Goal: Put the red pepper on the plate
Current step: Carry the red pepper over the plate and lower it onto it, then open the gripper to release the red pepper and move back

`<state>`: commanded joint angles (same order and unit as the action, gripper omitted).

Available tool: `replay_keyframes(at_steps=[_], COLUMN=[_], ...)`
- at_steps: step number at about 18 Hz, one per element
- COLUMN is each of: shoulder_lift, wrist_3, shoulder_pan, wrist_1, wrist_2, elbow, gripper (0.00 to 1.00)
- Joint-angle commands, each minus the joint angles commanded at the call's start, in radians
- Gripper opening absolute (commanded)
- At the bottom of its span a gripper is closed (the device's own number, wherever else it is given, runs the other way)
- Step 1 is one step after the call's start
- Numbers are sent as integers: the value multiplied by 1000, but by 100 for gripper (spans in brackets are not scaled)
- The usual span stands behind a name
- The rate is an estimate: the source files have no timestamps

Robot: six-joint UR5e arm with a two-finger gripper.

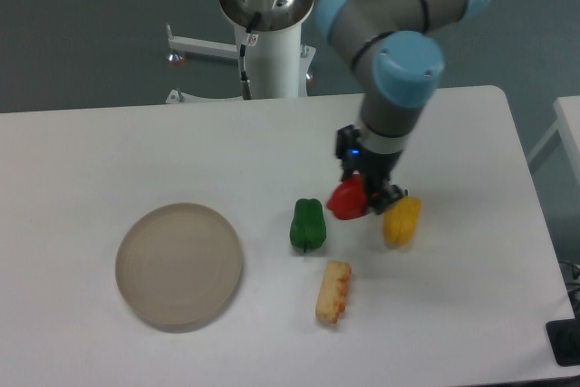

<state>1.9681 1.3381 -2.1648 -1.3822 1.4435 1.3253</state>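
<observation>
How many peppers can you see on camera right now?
3. The glossy red pepper is gripped in the hand; the green pepper lies just left of it; the yellow pepper lies just right. None looks hidden.

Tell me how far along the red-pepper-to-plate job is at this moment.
Done: the red pepper is picked up, held in the gripper above the table. In hand: carrying it toward the plate; it now sits between the green pepper and the yellow pepper. Left: crossing past the green pepper to the plate, which is bare, then releasing.
</observation>
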Motion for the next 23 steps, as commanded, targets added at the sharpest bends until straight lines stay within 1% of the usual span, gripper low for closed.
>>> replay_keyframes(at_steps=[1,2,4,5,6,7,8,9,11,12,13,15,18,19,20,23], shoulder_lift=[3,8,9,9,12,30,49,81,126,144,155,166,173,178,186,176], wrist_3=[-37,-72,-140,-170,-189,-226,-259,-293,-315,-315,-316,-318,-318,-315,-313,-315], shoulder_pan=[29,58,98,126,146,181,198,210,236,246,255,282,301,302,303,303], wrist_1=[11,38,113,162,187,204,212,233,287,301,305,304,302,304,305,304], wrist_2=[0,3,6,6,6,6,6,8,15,21,23,26,28,28,29,29], elbow=[5,17,61,96,113,120,117,103,92,92,91,92,100,100,95,84], gripper=[33,33,33,32,32,32,32,32,32,32,32,37,49,57,100,100])
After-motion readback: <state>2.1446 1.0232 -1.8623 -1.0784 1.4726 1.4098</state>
